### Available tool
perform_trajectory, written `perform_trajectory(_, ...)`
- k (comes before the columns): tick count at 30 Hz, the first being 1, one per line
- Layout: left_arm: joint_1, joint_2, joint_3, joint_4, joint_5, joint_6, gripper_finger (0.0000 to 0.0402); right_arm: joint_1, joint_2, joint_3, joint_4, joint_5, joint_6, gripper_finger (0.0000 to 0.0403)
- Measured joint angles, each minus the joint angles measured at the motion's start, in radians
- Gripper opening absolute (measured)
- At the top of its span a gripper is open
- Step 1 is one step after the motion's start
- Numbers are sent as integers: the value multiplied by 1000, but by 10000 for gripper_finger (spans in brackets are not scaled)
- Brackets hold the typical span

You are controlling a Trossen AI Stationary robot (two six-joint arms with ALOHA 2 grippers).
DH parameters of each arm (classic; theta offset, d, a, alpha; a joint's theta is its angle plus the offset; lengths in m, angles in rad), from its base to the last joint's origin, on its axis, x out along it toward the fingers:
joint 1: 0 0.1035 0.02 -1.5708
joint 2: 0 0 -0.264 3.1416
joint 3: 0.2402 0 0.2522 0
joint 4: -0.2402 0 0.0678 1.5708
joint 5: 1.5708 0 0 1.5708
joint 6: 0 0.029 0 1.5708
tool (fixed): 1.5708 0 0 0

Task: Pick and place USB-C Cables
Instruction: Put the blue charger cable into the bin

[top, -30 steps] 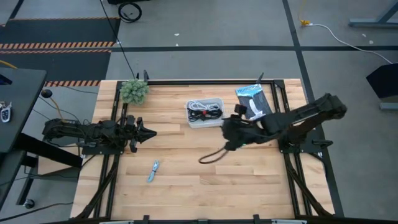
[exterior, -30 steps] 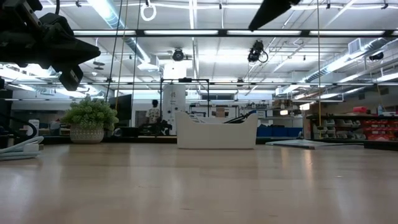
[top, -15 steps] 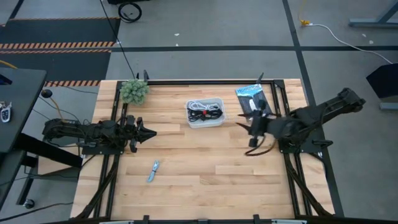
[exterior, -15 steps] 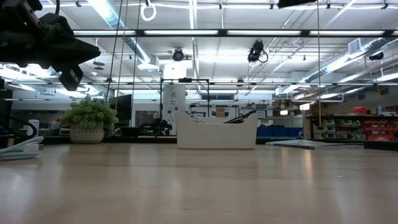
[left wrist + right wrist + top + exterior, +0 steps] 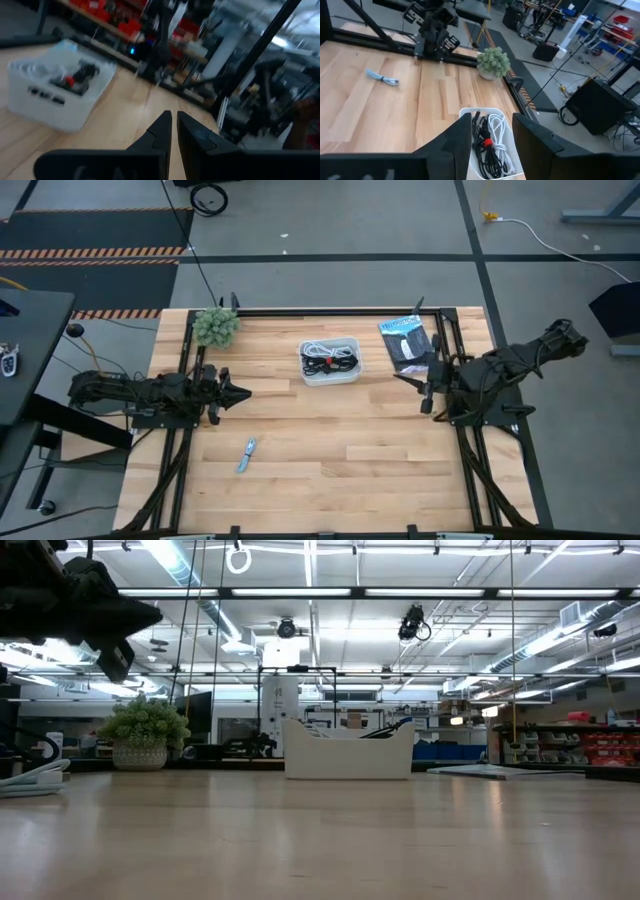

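Nearest to us on the wood table (image 5: 330,470) there's only a small blue-grey bundle (image 5: 247,453) lying loose, one of the cords we care about as far as we can tell. Further back sits the white tray (image 5: 331,364), and the other USB-C cables (image 5: 330,361) are all in it: the white one, a black one and the black one with the red tie, piled together. So we reckon the placing isn't done yet and the blue-grey bundle is still to be picked up and put in the tray.

To do that well, we'd keep both grippers clear of the cords in the tray so no finger snags a loop and drags a cord back out over the rim. The flat black-and-blue packet (image 5: 407,344) lies right by the right arm, so we'd watch that too.

Pose-wise, the right gripper (image 5: 424,383) is pulled back to the right edge of the table, arm folded over its base, pointing toward the tray, fingers spread apart and holding nothing, as the right wrist view shows plainly. The left gripper (image 5: 237,392) waits at the left edge, stretched out low and level, fingers drawn nearly together with just a slit between them, empty. The little potted plant (image 5: 216,326) sits at the far left corner.
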Motion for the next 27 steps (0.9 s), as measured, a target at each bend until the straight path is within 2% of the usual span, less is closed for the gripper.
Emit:
perform_trajectory(9, 0, 0, 0, 199, -16, -9, 36, 0, -28, 0, 25, 3, -23, 148)
perform_trajectory(14, 0, 0, 2, 297, -6, -198, 36, 0, -28, 0, 26, 3, -28, 148)
perform_trajectory(17, -12, 28, 33, 290, 4, -278, 36, 0, -28, 0, 30, 2, -50, 148)
perform_trajectory(20, -40, 103, 86, 299, 7, -287, 36, 0, -26, 0, 49, 2, -75, 148)
perform_trajectory(24, -80, 264, 179, 289, 3, -256, 36, 0, -23, 0, 68, 2, -92, 148)
perform_trajectory(27, -114, 386, 264, 241, 84, -190, 36, 0, -23, 0, 68, 2, -91, 148)
